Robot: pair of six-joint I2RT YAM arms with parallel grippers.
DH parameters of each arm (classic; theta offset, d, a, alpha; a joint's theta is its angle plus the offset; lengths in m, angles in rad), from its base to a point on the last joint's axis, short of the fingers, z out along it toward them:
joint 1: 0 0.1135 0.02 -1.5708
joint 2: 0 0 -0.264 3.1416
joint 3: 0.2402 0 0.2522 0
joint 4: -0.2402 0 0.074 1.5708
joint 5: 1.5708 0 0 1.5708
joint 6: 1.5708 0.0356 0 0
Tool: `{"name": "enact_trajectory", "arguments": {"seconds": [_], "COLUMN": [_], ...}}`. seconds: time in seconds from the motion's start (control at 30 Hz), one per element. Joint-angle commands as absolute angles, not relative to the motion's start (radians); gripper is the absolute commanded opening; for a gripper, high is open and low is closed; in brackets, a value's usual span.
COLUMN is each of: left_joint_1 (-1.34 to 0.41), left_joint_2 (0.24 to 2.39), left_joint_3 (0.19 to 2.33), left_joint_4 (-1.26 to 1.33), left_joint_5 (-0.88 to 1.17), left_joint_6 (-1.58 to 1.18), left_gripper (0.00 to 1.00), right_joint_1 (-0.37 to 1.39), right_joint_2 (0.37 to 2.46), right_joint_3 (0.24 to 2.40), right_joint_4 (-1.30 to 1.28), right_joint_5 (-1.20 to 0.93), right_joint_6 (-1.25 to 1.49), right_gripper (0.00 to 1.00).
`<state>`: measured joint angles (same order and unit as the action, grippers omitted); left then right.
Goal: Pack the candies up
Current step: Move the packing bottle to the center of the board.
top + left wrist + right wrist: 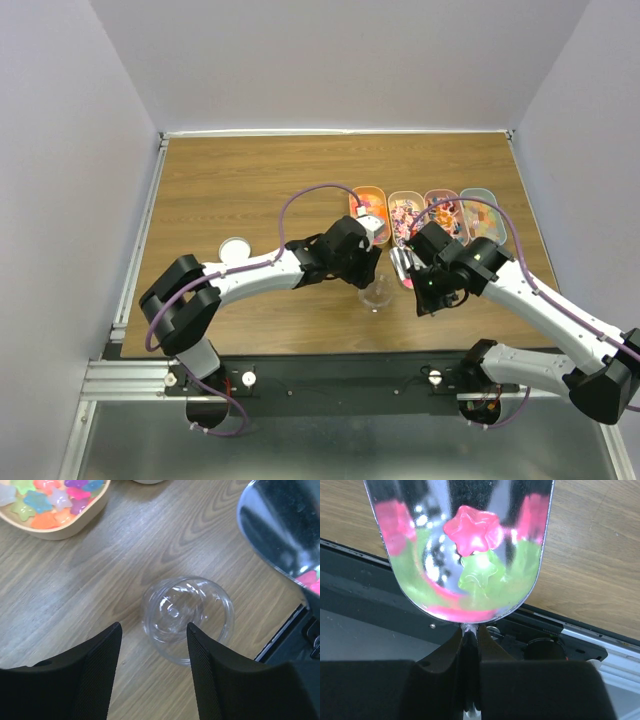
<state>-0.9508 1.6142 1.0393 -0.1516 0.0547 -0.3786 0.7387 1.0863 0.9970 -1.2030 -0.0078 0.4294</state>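
Observation:
My right gripper (470, 632) is shut on the handle of a metal scoop (465, 545), which holds a pink star candy (470, 530) and a green star candy (479, 572). In the top view the scoop (402, 266) hangs just right of and above a clear, empty plastic cup (375, 295) that stands upright on the table, with the right gripper (425, 285) to its right. My left gripper (154, 626) is open, with the cup (187, 617) just ahead of its fingers and against the right finger (210, 665). The scoop's inside (285, 525) shows at the upper right of the left wrist view.
Several oblong trays of multicoloured candies stand in a row behind the grippers, from the orange one (366, 203) to the grey one (484, 212). One tray of star candies (55, 507) shows in the left wrist view. A white round lid (236, 250) lies at the left. The table's front edge (330, 352) is close in front of the cup.

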Motion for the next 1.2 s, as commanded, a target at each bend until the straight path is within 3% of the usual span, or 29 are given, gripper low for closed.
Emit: {"name": "enact_trajectory", "arguments": {"seconds": [0.0,0.13,0.5,0.63,0.77,1.17], "left_joint_1": [-0.965,-0.974,-0.996,-1.000,-0.999,-0.928], "left_joint_2": [1.655,1.677,1.730,1.733,1.723,1.733], "left_joint_3": [1.100,1.108,1.109,1.111,1.130,1.183], "left_joint_4": [-0.193,-0.202,-0.203,-0.204,-0.221,-0.403], "left_joint_5": [0.009,-0.023,-0.044,-0.061,-0.107,-0.396], "left_joint_6": [-0.397,-0.396,-0.402,-0.403,-0.402,-0.365], "left_gripper": [0.61,0.60,0.43,0.26,0.01,0.00], "right_joint_1": [0.746,0.746,0.746,0.746,0.746,0.746], "right_joint_2": [1.068,1.057,1.043,1.045,1.058,1.218], "right_joint_3": [0.976,0.970,0.966,0.966,0.969,1.075], "right_joint_4": [-1.181,-1.180,-1.177,-1.177,-1.174,-1.151], "right_joint_5": [0.026,0.028,0.025,0.017,0.006,-0.058], "right_joint_6": [0.431,0.430,0.430,0.423,0.407,0.305], "right_gripper": [0.01,0.01,0.01,0.01,0.01,0.01]}}
